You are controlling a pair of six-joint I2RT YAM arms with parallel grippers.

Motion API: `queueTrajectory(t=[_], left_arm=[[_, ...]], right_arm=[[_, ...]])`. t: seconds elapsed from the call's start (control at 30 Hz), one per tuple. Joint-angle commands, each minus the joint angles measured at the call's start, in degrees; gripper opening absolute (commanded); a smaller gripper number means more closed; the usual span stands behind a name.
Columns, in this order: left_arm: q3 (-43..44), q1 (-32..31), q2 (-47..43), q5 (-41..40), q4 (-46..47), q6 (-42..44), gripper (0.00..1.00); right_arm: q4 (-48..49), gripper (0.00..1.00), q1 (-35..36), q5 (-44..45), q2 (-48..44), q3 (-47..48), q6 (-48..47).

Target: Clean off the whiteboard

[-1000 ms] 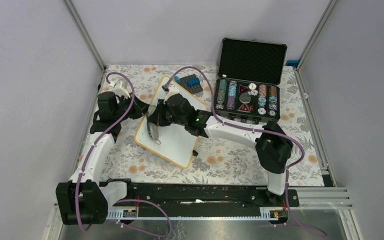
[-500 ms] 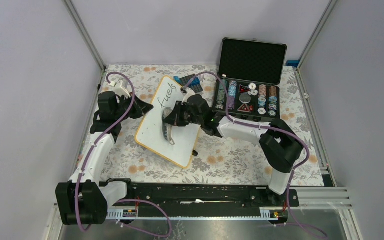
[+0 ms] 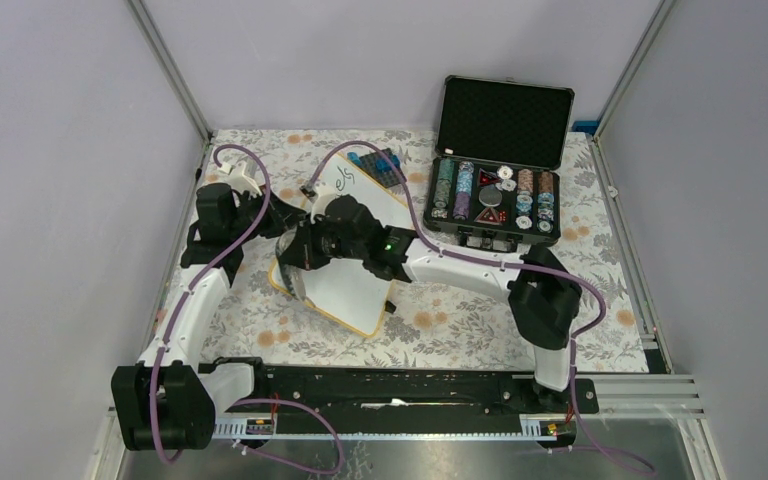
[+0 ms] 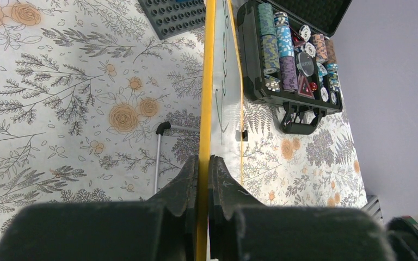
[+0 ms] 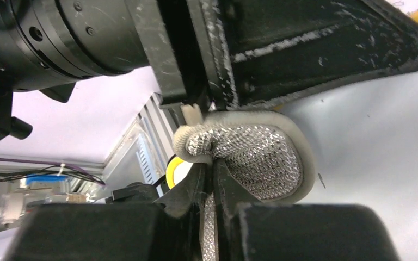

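My left gripper point(image 4: 203, 163) stays pinched shut on the yellow rim of the whiteboard point(image 3: 358, 290), which sits angled on the floral cloth point(image 3: 460, 320), left of the open chip case point(image 3: 500, 195). My right gripper point(image 5: 209, 169) is clamped on a mesh pad point(image 5: 256, 157) and has swept from mid-board half a second ago to the near-left edge. Of the handwriting point(image 3: 343, 178) I now see only the last letters; the arm covers the rest

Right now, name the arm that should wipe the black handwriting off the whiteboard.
Right. The right pincer grips the grey mesh pad against the yellow-rimmed white whiteboard; the left pincer is clamped on the rim, steadying it. Black handwriting lies at the far end.
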Motion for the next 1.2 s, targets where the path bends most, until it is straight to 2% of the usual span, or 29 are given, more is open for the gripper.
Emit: queueTrajectory(t=[0.0, 0.13, 0.27, 0.5, 0.63, 0.73, 1.03, 1.17], left_arm=[[0.5, -2.1, -2.0, 3.2, 2.5, 0.0, 0.00], [0.5, -2.2, -2.1, 3.3, 2.4, -0.1, 0.00], [0.6, -2.2, -2.0, 3.4, 2.4, -0.1, 0.00], [0.4, -2.2, -2.0, 2.9, 2.4, 0.0, 0.00], [0.4, -2.2, -1.8, 2.7, 2.4, 0.0, 0.00], [0.4, -2.2, -1.7, 2.6, 2.4, 0.0, 0.00], [0.4, -2.3, -1.5, 2.7, 2.4, 0.0, 0.00], [0.3, -2.3, -1.6, 2.6, 2.4, 0.1, 0.00]], right_arm=[[4.7, 0.00, -3.2, -4.1, -0.2, -9.7, 3.6], [7.2, 0.00, -9.8, -3.4, -2.8, -19.4, 5.8], [5.1, 0.00, -11.1, -2.6, -3.3, -20.8, 4.4], [-2.6, 0.00, -3.7, 0.6, -2.1, -8.4, -3.8], [-4.1, 0.00, 2.7, -1.3, 0.2, -1.1, -6.1], [-4.3, 0.00, 4.6, -3.5, 2.1, 2.4, -6.4], [-3.1, 0.00, 5.6, -7.7, 2.5, 1.1, -8.2], [-3.1, 0.00, 5.5, -5.2, 1.4, -2.9, -8.7]])
